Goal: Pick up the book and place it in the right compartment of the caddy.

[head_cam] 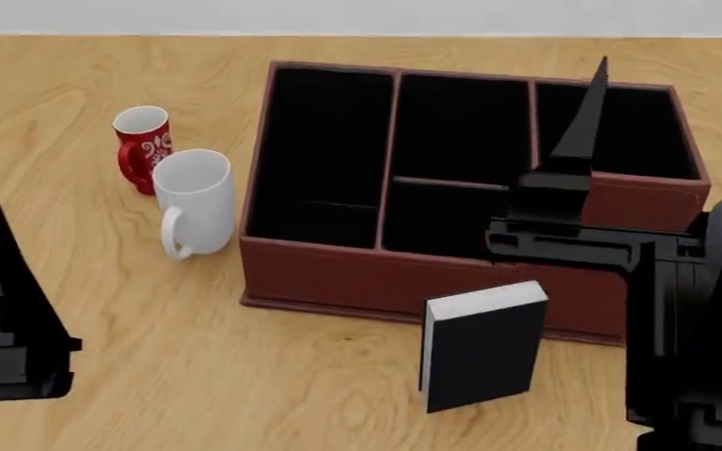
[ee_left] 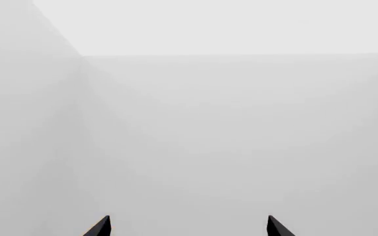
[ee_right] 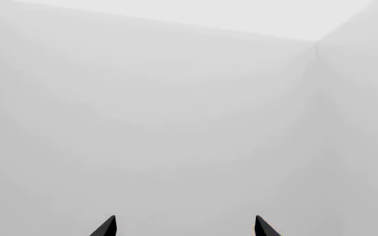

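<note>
Both black grippers, left (ee_left: 189, 228) and right (ee_right: 185, 228), show us parted, empty fingertips. We judge the small thick black hardcover book (head_cam: 484, 345), upright before the reddish-brown leather-look caddy (head_cam: 336, 272), rigid and light; we'd pinch across its covers.

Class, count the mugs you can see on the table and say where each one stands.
2. A white mug stands on the wood just left of the caddy. A smaller red mug stands behind it, further left. No others are visible, though the caddy's walls could hide something.
</note>
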`<state>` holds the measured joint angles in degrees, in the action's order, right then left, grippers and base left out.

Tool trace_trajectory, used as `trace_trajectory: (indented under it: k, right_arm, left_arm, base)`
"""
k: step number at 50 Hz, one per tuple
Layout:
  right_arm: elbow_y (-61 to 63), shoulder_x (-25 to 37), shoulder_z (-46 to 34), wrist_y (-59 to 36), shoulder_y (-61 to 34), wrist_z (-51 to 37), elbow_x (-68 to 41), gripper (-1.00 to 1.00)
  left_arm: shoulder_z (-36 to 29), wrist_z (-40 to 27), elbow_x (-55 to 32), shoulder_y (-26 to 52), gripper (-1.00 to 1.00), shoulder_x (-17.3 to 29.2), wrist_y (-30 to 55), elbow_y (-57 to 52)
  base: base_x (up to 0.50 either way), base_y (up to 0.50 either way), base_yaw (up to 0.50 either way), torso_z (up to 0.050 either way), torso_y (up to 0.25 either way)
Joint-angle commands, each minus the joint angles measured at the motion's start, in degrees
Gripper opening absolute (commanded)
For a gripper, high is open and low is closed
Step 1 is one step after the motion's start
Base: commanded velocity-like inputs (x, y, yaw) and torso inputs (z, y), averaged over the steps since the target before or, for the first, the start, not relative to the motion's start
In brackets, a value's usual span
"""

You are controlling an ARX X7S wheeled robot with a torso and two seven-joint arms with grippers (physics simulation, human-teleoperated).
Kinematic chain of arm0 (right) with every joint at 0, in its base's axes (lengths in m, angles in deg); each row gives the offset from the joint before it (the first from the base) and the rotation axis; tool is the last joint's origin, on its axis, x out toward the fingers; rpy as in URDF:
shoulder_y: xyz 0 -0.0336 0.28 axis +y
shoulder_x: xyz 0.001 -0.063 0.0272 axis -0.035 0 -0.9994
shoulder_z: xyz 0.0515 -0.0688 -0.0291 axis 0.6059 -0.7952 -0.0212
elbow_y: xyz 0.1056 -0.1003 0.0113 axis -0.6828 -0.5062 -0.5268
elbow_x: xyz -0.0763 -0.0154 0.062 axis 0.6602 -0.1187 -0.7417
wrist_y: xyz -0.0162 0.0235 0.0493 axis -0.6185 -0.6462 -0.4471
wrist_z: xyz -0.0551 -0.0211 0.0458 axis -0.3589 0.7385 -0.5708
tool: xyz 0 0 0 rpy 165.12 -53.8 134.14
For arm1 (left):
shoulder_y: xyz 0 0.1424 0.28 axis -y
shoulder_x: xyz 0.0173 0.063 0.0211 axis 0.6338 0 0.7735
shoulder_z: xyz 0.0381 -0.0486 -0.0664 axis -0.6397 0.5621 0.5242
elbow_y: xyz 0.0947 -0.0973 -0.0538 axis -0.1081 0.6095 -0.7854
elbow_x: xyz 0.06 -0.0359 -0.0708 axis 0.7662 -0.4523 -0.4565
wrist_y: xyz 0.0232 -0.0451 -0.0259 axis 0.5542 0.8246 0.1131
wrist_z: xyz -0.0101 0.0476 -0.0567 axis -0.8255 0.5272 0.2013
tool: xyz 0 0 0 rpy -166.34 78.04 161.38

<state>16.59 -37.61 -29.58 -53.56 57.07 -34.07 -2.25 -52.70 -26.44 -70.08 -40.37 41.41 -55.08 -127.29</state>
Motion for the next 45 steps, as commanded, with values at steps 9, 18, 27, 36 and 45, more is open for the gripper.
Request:
trace_trajectory:
  k: [9, 18, 27, 36, 45]
  right_arm:
    - [1.04, 0.71, -0.52, -1.70, -1.53, -0.60, -0.67, 1.00]
    - [0.72, 0.64, -0.53, -1.47, -1.14, -0.83, -0.96, 1.00]
    - [0.80, 0.73, -0.18, -1.03, -0.66, -0.76, -1.48, 1.00]
    - [0.66, 0.80, -0.11, -0.52, -0.16, -0.86, -1.76, 1.00]
    - [0.16, 0.88, -0.78, -0.02, -0.17, -0.95, -1.82, 1.00]
  left_arm:
    - [-0.66, -1.84, 0.02, 0.31, 1.00, 1.19, 0.19, -0.28]
    - [-0.73, -2.38, -0.56, 0.40, 1.00, 1.56, 0.36, -0.13]
    - [-0.89, -2.86, -1.00, 0.52, 1.00, 1.95, 0.38, 0.03]
    - [-1.02, -3.34, -1.39, 0.60, 1.00, 2.33, 0.32, -0.04]
    - [-1.17, -3.75, -1.69, 0.66, 1.00, 2.64, 0.29, -0.03]
  base:
    - [0.37, -0.01, 0.00, 0.000, 0.000]
    - [0.30, -0.05, 0.00, 0.000, 0.000]
    - [0.02, -0.10, 0.00, 0.000, 0.000]
    - [0.00, -0.10, 0.00, 0.000, 0.000]
    - [0.01, -0.10, 0.00, 0.000, 0.000]
